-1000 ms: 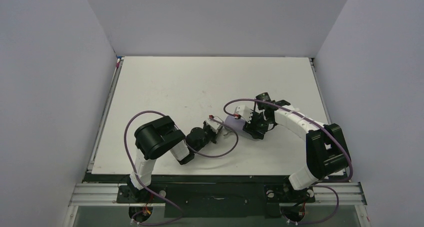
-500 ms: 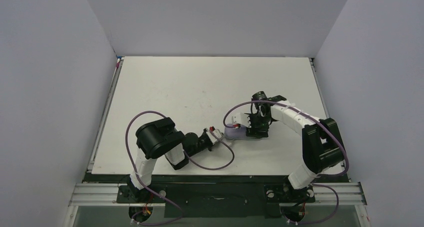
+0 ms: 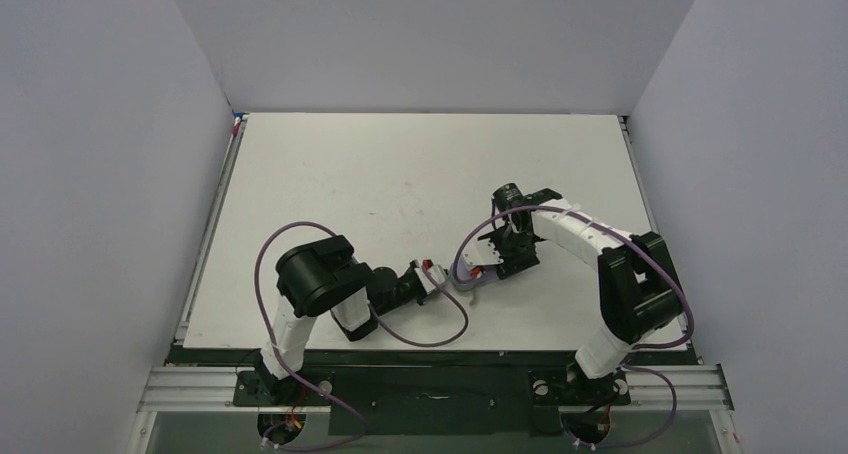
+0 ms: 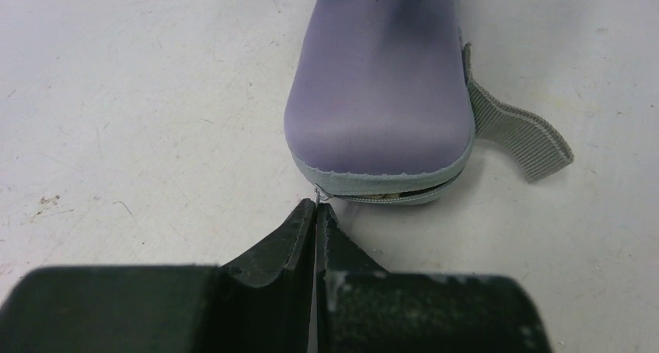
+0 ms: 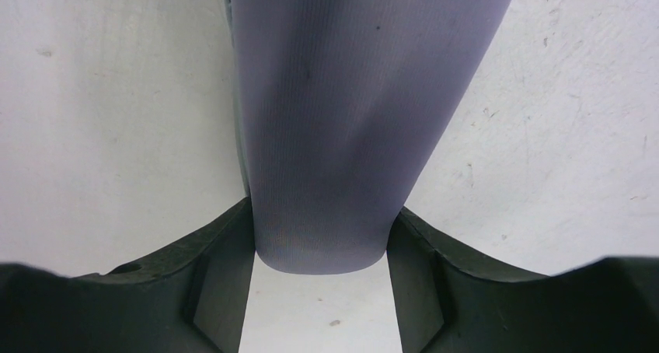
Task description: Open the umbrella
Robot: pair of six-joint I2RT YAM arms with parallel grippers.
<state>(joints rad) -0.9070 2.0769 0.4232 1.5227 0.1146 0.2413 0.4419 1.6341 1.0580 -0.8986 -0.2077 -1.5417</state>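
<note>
Overhead first: both arms lean in over the white table (image 3: 330,174) and meet just near of its middle, the left gripper (image 3: 440,277) and right gripper (image 3: 483,271) nose to nose, with only a pale sliver of the lavender case (image 3: 464,280) showing between them. From up here you cannot tell how either claw stands.

Over to the left wrist, and it's much clearer: the case lies flat, rounded end towards the camera. Its grey zip (image 4: 373,186) gapes a little along that end, and a grey strap (image 4: 519,131) flops out on the right. The black fingers (image 4: 280,244) are pressed tight together, pinching the thin zip pull (image 4: 317,191).

Right wrist now: its fingers (image 5: 225,275) clamp the case's other end, touching both sides.

The umbrella is out in no view. A tan fleck (image 4: 388,195) peeks through the zip gap, too small to tell what it is
</note>
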